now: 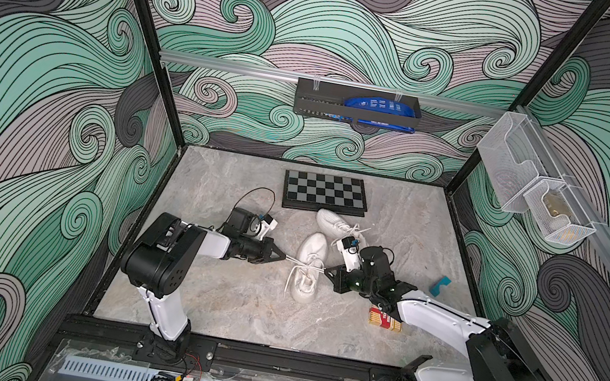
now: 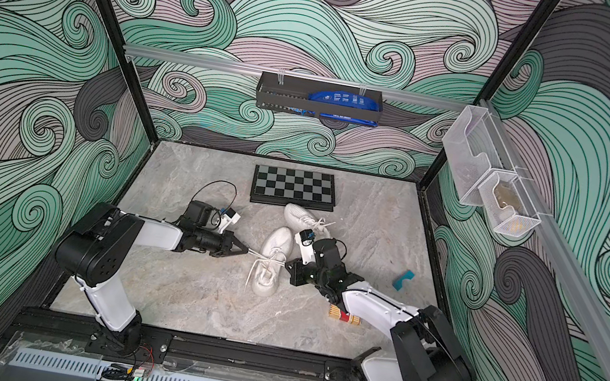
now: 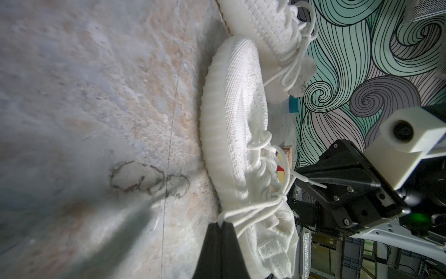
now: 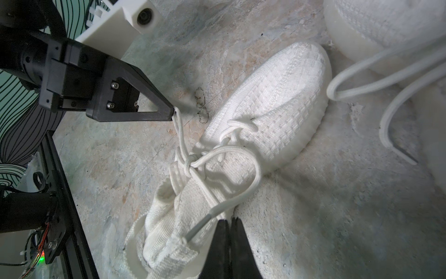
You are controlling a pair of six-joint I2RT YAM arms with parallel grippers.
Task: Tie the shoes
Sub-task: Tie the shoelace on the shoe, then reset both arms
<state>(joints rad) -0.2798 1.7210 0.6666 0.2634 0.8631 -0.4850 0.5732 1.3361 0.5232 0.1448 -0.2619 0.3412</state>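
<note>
Marble-patterned stone forms the tabletop [image 1: 217, 302], where the left arm [image 1: 176, 245] and the right arm [image 1: 441, 319], both black and white, reach in from the edge opposite a folded chessboard [image 1: 324, 192] lying near the back wall. Two white knit shoes sit on the arms' side of the chessboard. The far shoe [image 1: 333, 221] rests just beside the chessboard's front edge, its laces loose. The near shoe [image 1: 309, 267] lies farther from the chessboard, with its toe pointing toward it and close against the far shoe. A red-and-yellow box [image 1: 386, 320] lies farther still from the chessboard, partly under the right arm, and a small teal piece [image 1: 440, 285] sits well apart from the chessboard toward the right wall. The two grippers flank the near shoe. The left gripper [image 4: 172, 113] has its fingers pressed nearly together on a lace loop [image 4: 179, 130], which stretches from a knot [image 4: 190, 165] over the tongue out to the fingertips. On the shoe's other side, the right gripper [image 4: 229, 220] stands only a thin slit apart with another lace loop from the knot pinched between its fingers. The grey-tipped lace end [image 4: 200, 225] lies just beside one of those fingers.
</note>
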